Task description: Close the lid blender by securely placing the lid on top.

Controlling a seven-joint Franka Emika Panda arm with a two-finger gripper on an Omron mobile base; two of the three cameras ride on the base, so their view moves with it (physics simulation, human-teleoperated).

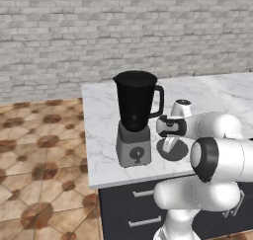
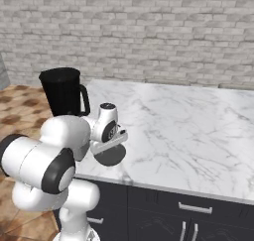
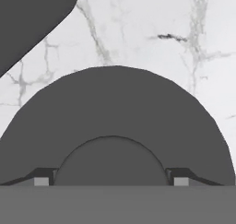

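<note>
The hand (image 3: 110, 179) hangs low over the lid (image 3: 115, 108), its fingertips (image 3: 41, 179) spread wide to either side; whether they touch it I cannot tell. The lid (image 1: 173, 150) lies flat on the marble worktop (image 1: 207, 98), just beside the blender (image 1: 134, 116), whose jar stands uncovered.

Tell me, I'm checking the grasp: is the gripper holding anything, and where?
Cannot tell: the gripper has fingertips flanking the raised centre of the lid, lying on the counter.

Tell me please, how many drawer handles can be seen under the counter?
5. In the left base view, two sit left of the arm. In the right base view: one of these again, one more, two vertical. The arm may hide more.
</note>
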